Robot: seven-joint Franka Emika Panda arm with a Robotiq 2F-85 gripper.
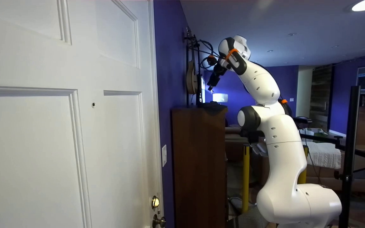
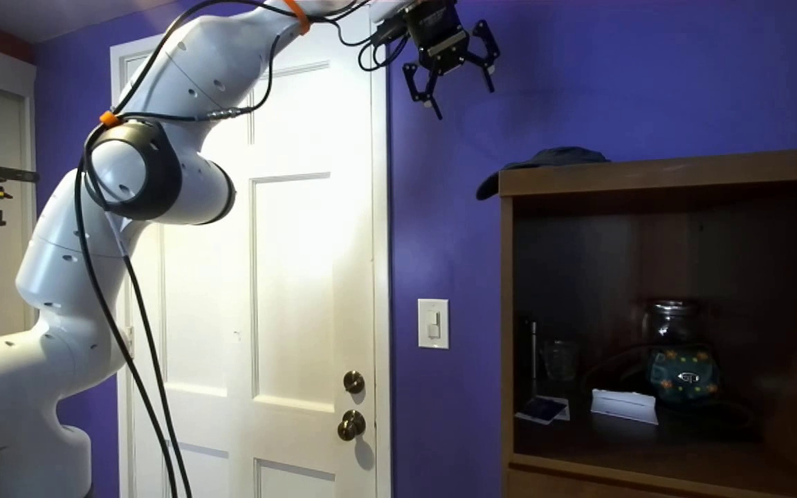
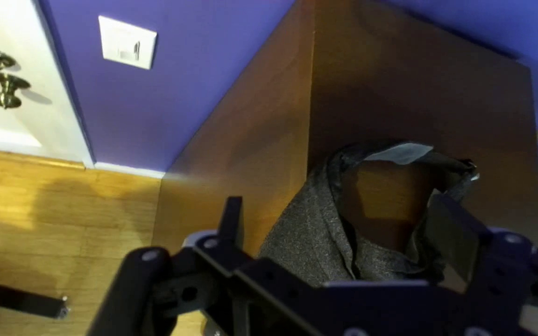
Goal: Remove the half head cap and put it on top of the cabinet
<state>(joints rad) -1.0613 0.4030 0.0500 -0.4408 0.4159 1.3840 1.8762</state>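
Much better, probably, to raise the empty, wide-spread claw straight, not brushing the cap below on the cabinet.

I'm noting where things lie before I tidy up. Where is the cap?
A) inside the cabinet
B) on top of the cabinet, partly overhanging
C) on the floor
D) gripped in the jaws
B: in an exterior view the cap rests on the cabinet's flat top, one end drooping past the edge.

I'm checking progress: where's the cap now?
In an exterior view, the cap lies atop the cabinet at its left end, toward the white door, with part of it jutting past the edge.
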